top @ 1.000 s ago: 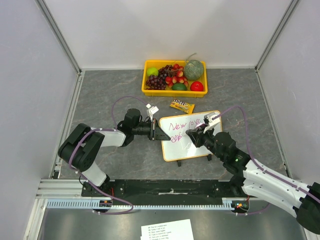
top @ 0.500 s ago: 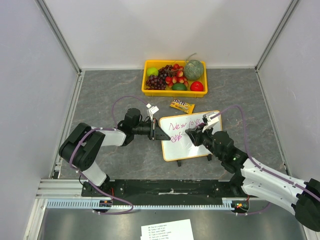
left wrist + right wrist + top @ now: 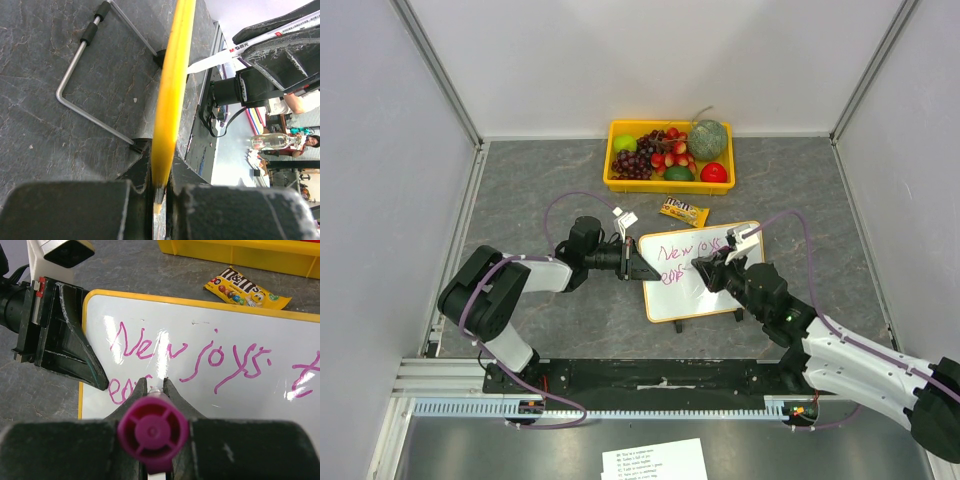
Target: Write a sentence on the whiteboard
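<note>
The whiteboard [image 3: 715, 300] with its orange frame stands tilted on the table. Its face fills the right wrist view [image 3: 240, 405]. The sentence [image 3: 195, 357] in pink marker reads "New joys" on the first line, and a second line [image 3: 122, 389] begins at lower left. My left gripper [image 3: 642, 268] is shut on the board's left edge, seen edge-on as a yellow strip [image 3: 172, 95]. My right gripper [image 3: 704, 268] is shut on a pink marker [image 3: 153, 430], whose tip is at the second line on the board.
A yellow tray [image 3: 620, 182] of fruit stands at the back. A yellow candy bag [image 3: 683, 211] lies just behind the board. The board's wire stand [image 3: 87, 87] rests on the table behind it. A printed paper sheet [image 3: 654, 461] lies in front of the arm bases.
My right gripper shifted slightly along the second line with the marker. The left arm and the board have not moved.
</note>
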You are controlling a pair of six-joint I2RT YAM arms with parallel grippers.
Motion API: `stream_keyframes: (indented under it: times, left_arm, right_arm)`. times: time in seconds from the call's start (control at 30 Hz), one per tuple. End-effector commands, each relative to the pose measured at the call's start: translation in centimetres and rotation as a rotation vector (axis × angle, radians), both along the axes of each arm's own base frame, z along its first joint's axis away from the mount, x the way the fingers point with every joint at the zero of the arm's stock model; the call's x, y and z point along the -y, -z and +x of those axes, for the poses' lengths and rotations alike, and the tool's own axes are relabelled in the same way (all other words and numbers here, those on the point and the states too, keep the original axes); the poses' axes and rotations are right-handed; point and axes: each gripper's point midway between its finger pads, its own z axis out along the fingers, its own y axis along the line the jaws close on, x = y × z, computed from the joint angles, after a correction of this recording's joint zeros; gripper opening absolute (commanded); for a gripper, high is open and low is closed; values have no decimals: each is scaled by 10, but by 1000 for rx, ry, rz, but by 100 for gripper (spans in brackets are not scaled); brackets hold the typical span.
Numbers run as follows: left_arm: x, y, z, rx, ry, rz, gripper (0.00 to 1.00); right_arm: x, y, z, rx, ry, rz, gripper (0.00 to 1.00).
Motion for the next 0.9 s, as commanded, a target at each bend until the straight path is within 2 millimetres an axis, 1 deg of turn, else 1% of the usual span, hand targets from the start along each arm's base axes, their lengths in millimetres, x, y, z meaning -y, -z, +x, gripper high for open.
stream_keyframes:
  times: [0.0,0.17,0.53,0.7,0.87]
  left_arm:
    - [-30,63,11,-104,-160,227,2]
    - [-30,64,11,-106,-159,228,2]
    - [-30,65,11,-111,-157,227,2]
    - [-29,64,12,-107,-155,226,2]
    - [-29,65,11,-112,-153,226,2]
  right_arm:
    - [7,7,0,-10,28,-20,0]
    - [6,17,-4,-36,11,-31,0]
    - [7,30,-14,-75,-16,-41,0]
    - [8,30,-16,-74,-19,-38,0]
    - [6,24,-11,-59,-9,-29,0]
